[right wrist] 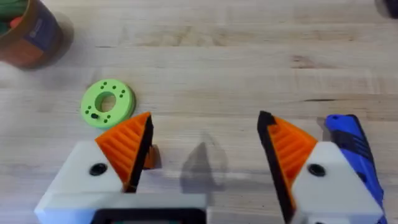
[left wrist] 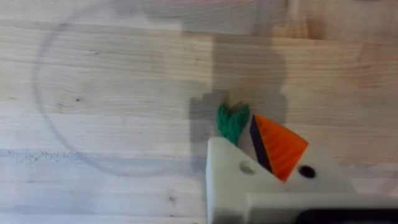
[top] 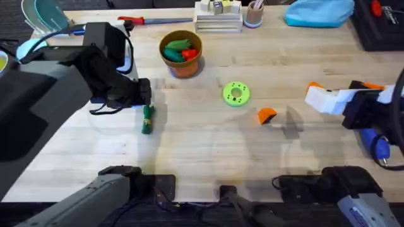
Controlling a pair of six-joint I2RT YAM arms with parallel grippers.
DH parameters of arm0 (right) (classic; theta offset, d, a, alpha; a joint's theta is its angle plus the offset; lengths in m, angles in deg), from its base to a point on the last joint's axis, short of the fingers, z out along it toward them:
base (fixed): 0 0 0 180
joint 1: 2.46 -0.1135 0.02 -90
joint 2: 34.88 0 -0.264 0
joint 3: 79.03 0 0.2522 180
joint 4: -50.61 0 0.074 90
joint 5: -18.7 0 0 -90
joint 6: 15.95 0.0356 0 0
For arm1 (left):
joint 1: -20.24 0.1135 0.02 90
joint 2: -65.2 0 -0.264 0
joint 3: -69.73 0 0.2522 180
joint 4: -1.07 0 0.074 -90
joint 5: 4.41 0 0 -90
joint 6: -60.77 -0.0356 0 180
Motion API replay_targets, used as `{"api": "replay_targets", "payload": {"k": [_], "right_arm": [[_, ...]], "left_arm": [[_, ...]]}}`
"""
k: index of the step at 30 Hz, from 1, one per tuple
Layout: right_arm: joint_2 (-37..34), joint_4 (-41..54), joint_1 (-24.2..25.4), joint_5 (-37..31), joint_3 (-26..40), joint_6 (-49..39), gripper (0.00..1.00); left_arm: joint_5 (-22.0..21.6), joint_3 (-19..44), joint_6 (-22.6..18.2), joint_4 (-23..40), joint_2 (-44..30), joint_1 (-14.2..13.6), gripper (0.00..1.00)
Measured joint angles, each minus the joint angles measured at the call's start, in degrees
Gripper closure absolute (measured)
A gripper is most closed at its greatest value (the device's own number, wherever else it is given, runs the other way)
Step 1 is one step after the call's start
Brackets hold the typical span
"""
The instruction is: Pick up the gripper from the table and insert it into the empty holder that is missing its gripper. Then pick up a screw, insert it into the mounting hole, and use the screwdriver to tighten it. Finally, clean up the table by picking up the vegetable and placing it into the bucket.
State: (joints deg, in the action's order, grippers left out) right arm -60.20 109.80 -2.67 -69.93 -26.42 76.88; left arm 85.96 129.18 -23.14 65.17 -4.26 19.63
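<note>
Both jaw states: right gripper (right wrist: pixel 202 158) gapes empty, left gripper's (left wrist: pixel 249 152) unclear beside the vegetable (left wrist: pixel 231 122); no readable writing.

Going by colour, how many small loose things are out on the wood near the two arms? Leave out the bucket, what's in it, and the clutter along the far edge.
Green: 2 (ring-shaped disc, vegetable)
Orange: 1 (wedge-shaped gripper tip)
Blue: 1 (screwdriver)
Total: 4
</note>
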Motion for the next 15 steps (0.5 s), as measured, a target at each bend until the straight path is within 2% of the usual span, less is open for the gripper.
{"api": "replay_targets", "payload": {"k": [2, 3, 5, 8, 9, 11, 15], "right_arm": [[0.0, 0.0, 0.0, 0.0, 0.0, 0.0, 0.010], [0.0, 0.0, 0.0, 0.0, 0.0, 0.0, 0.011], [0.0, 0.0, 0.0, 0.0, 0.0, 0.0, 0.010], [0.0, 0.1, 0.0, 0.0, 0.0, 0.0, 0.009], [0.0, 0.1, 0.0, 0.0, 0.0, 0.0, 0.008], [0.0, 0.1, 0.0, 0.0, 0.0, 0.0, 0.009], [0.0, 0.1, 0.0, 0.0, 0.0, 0.0, 0.008]], "left_arm": [[0.0, 0.0, 0.0, -0.8, 1.3, -1.0, 0.985], [0.0, 0.0, -0.2, -1.4, 2.3, -1.9, 0.908], [0.0, 0.0, -0.2, -3.2, 5.2, -4.6, 0.592], [0.5, 0.0, -0.2, -6.5, 10.2, -10.2, 0.119], [0.9, 0.0, -0.1, -7.6, 11.8, -12.1, 0.041], [1.7, 0.0, 0.0, -10.1, 15.2, -16.9, 0.008], [3.1, 0.0, 0.0, -15.1, 20.0, -25.5, 0.006]]}}
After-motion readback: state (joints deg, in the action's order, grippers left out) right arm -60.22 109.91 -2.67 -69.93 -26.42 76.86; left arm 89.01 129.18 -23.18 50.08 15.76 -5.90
